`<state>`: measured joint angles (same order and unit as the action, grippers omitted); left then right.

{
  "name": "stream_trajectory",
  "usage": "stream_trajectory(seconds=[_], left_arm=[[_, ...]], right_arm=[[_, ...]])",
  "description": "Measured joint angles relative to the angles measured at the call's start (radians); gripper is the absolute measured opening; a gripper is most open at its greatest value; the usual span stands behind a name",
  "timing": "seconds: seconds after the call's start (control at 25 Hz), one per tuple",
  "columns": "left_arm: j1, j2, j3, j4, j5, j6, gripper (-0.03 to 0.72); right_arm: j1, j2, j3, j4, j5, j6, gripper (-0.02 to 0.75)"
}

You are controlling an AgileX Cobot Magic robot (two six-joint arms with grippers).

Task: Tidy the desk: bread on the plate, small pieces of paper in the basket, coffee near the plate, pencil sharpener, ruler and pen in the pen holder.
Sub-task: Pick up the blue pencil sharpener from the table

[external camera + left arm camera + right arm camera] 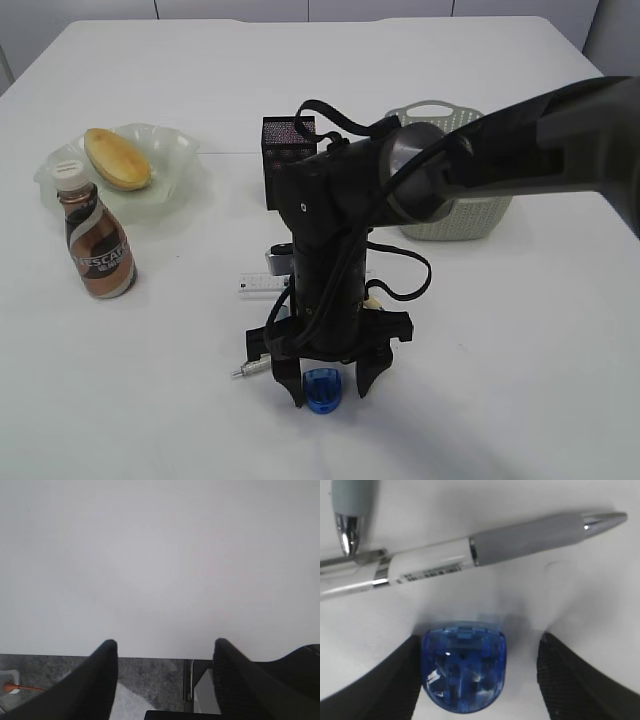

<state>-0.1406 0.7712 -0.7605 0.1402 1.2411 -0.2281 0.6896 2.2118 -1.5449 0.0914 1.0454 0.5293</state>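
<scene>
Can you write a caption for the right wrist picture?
Open right gripper straddling a blue pencil sharpener on the white desk, a pen lying just beyond.

Bread (117, 158) on plate (170, 150); coffee (96, 245) just before it.

Robot test bench in a lab-like room.
Plain white desk (480, 400) staged with snack items and stationery, pale wall panels far behind the right claw (325, 385); grey speckled floor and an orange cable (22, 687) below the left claw (165, 652), past the edge.
</scene>
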Motion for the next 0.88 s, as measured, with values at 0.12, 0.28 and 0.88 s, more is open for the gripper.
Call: stream_trajectory(seconds=[0.12,0.28,0.88], left_arm=[[0.000,0.000,0.000,0.000,0.000,0.000,0.443],[0.000,0.000,0.000,0.000,0.000,0.000,0.443],[0.000,0.000,0.000,0.002,0.000,0.000,0.443]], right_arm=[[0.000,0.001,0.000,0.000,0.000,0.000,0.524],[0.000,0.001,0.000,0.000,0.002,0.000,0.503],[0.000,0.003,-0.036,0.009,0.129,-0.035,0.295]])
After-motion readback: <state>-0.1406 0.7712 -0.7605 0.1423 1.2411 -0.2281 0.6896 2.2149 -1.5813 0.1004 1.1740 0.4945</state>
